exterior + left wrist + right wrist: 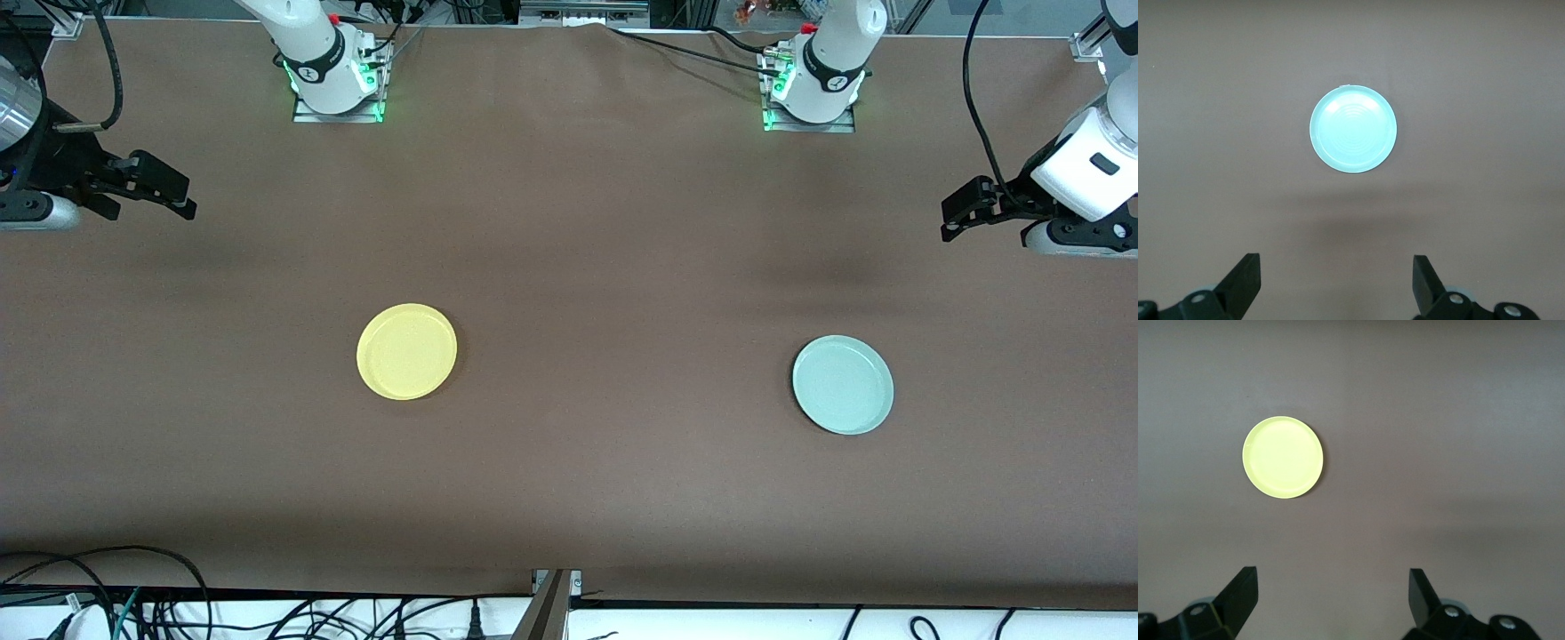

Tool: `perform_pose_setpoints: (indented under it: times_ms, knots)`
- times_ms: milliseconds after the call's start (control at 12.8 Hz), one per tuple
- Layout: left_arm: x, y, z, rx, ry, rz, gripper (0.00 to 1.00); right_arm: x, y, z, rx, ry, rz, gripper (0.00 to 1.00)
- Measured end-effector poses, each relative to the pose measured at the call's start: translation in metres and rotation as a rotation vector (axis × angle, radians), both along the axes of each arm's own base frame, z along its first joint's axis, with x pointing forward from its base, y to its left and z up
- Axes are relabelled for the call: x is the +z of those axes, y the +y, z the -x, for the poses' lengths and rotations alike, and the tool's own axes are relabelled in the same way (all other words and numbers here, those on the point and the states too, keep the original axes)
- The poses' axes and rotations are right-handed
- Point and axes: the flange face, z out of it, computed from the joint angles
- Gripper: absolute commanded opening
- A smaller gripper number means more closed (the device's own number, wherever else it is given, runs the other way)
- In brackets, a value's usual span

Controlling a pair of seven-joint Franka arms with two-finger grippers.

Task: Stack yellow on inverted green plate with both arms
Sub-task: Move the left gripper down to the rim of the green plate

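Observation:
The yellow plate (406, 351) lies flat on the brown table toward the right arm's end; it also shows in the right wrist view (1283, 457). The pale green plate (843, 384) lies flat toward the left arm's end, slightly nearer the front camera. It shows in the left wrist view (1353, 129), with faint concentric rings on its face. My right gripper (178, 194) (1331, 590) is open and empty, held high over its end of the table. My left gripper (958, 213) (1337, 273) is open and empty, held high over the other end. Neither touches a plate.
The brown table (587, 231) carries only the two plates, which lie far apart. The arm bases (333, 80) (813, 89) stand along the edge farthest from the front camera. Cables (267, 613) hang below the edge nearest it.

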Motion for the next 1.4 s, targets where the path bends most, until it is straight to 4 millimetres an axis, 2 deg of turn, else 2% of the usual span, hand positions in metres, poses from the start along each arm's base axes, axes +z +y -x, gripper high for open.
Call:
perform_pose_setpoints:
  times_ms: [701,934,1090,1246,1401]
  knots:
    - [-0.001,-0.002,0.001,-0.005,0.008,0.0,1.0,0.012,-0.004,-0.001,-0.003,-0.026,0.018,1.0]
    - [-0.008,-0.002,0.001,-0.022,0.043,-0.001,1.0,0.012,-0.004,-0.001,-0.003,-0.028,0.02,1.0]
    - [-0.037,-0.002,-0.009,-0.052,0.102,0.003,1.0,0.014,-0.005,-0.001,-0.004,-0.033,0.028,1.0]
    - [-0.087,0.0,-0.034,-0.135,0.152,0.017,1.0,0.015,-0.005,-0.001,-0.004,-0.034,0.03,1.0]
    - [-0.141,0.015,-0.069,-0.266,0.126,0.037,1.0,0.016,-0.006,-0.001,-0.004,-0.035,0.031,1.0]
